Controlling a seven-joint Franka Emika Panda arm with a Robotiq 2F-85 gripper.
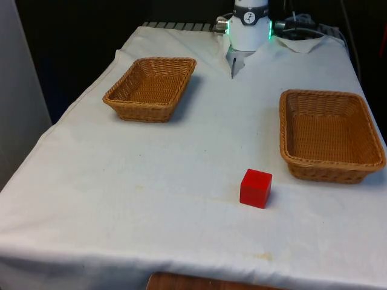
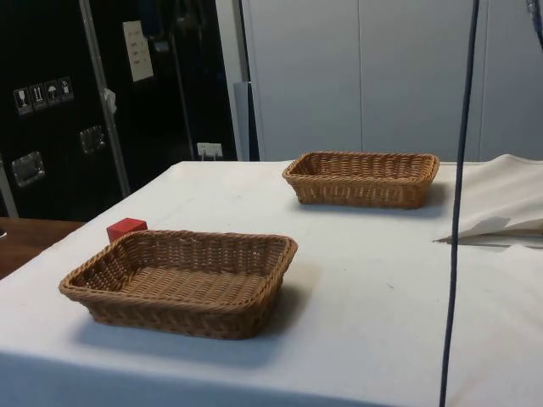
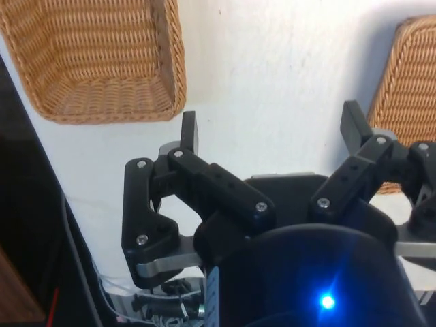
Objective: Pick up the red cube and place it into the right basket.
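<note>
1. The tabletop [image 1: 151,181], draped in a white cloth, carried every piece of the task; in the front view its middle was bare, which would have given the arm an open path down to the cube.
2. The wide rectangular woven wicker basket [image 1: 331,134] stood at about three o'clock from the table's middle in the front view, and I took it for the right basket, the goal; it held nothing, and its low rim would have called for only a modest lift.
3. A second woven wicker basket [image 1: 151,88] of the same make sat at about ten o'clock, well apart from the first, and was best left alone.
4. The black two-fingered tool [image 3: 269,133] hung high over the cloth with its fingers [image 3: 189,133] spread wide and holding nothing, so the approach had not yet begun.
5. The small red cube [image 1: 256,188] rested on the cloth at about five o'clock, near the goal basket's near corner but not touching it. To grip it well, I judged the tool should descend straight over it, square its fingers to two flat faces, and close at mid-height.
</note>
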